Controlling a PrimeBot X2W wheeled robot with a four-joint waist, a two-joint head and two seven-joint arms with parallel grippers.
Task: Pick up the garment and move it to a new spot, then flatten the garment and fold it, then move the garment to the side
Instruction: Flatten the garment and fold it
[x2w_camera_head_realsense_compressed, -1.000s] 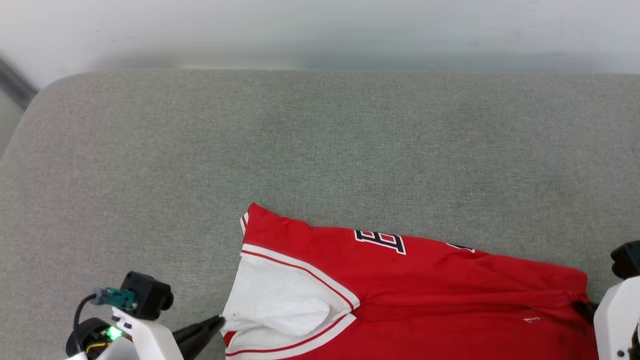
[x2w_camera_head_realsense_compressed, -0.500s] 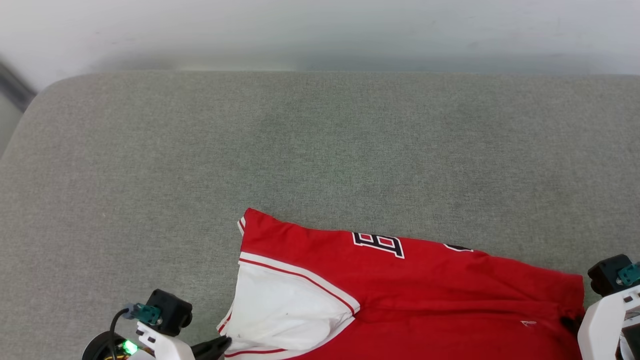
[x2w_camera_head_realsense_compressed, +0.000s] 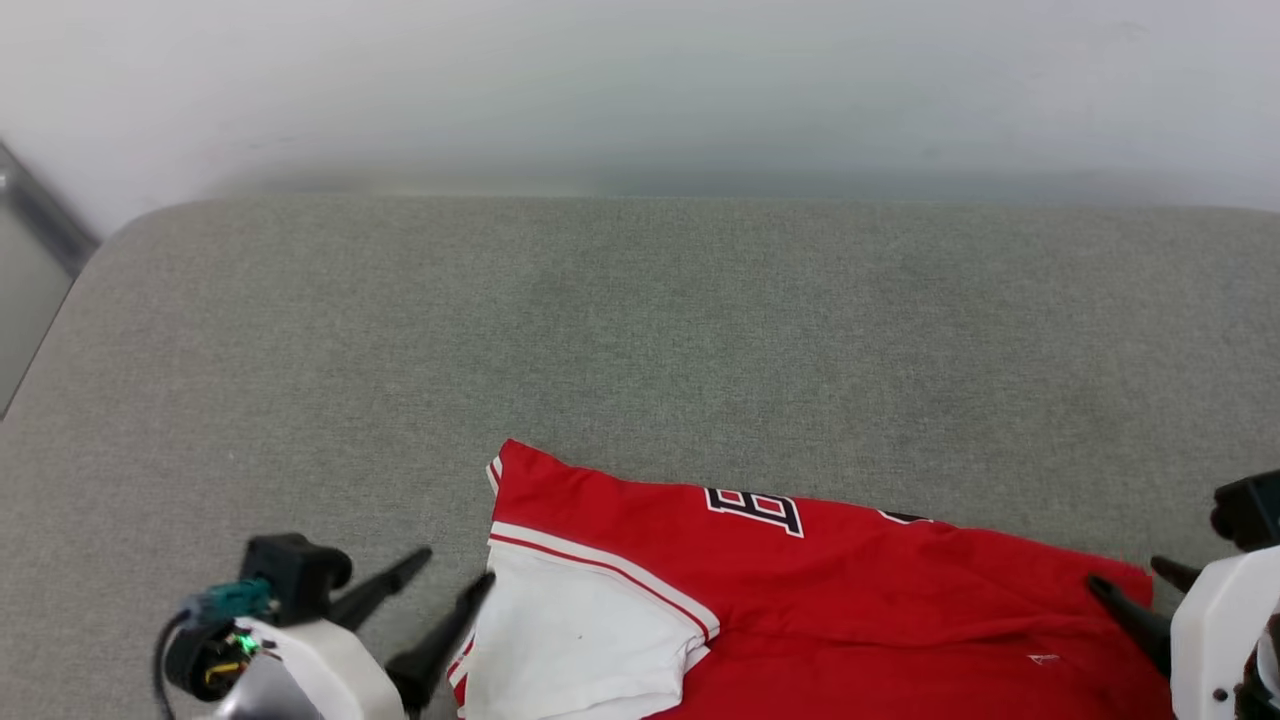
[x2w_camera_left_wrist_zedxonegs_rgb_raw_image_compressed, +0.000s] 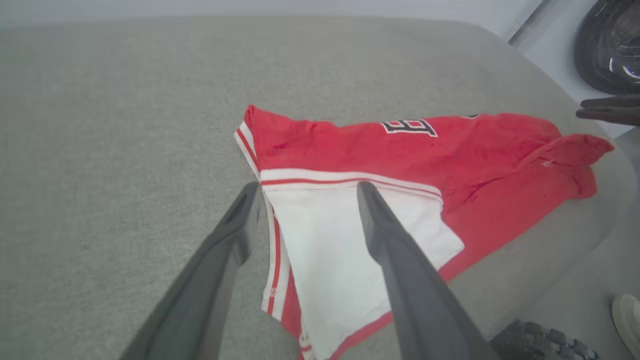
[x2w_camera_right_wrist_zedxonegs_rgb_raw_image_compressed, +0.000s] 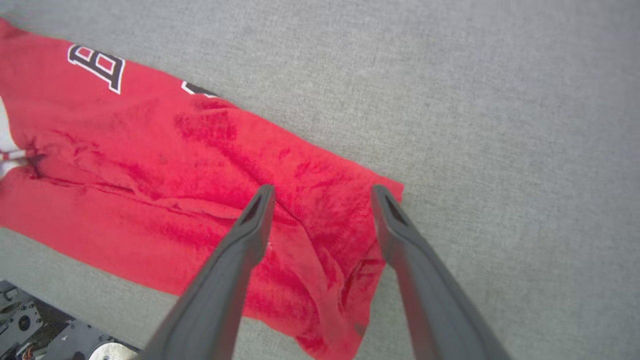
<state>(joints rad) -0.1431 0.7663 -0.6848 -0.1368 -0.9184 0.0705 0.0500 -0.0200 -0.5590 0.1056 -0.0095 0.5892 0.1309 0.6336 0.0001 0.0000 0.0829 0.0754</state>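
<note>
Because both sets of jaws stand spread wide with nothing between them, the garment (x2w_camera_head_realsense_compressed: 800, 600) lies released on the grey padded surface (x2w_camera_head_realsense_compressed: 640, 330), low in the head view and close to the robot. The left gripper (x2w_camera_head_realsense_compressed: 455, 567) sits just beside the white sleeve (x2w_camera_head_realsense_compressed: 580, 640); in the left wrist view, one finger is over bare padding and the other over the sleeve. The right gripper (x2w_camera_head_realsense_compressed: 1128, 572) sits at the opposite end, over the rumpled red hem corner (x2w_camera_right_wrist_zedxonegs_rgb_raw_image_compressed: 340, 260). Probable faults are as follows. A re-grasp on the left may catch only the sleeve's top layer and drag it askew. Creases across the red body may be pressed in if folding starts before smoothing. The bunched right end may open unevenly. The near edge of the surface (x2w_camera_left_wrist_zedxonegs_rgb_raw_image_compressed: 520, 295) runs just beside the garment's lower border, so a pull toward the robot may slide cloth off. Open padding extends to the left, ahead toward the far wall (x2w_camera_head_realsense_compressed: 640, 90), and to the right.
</note>
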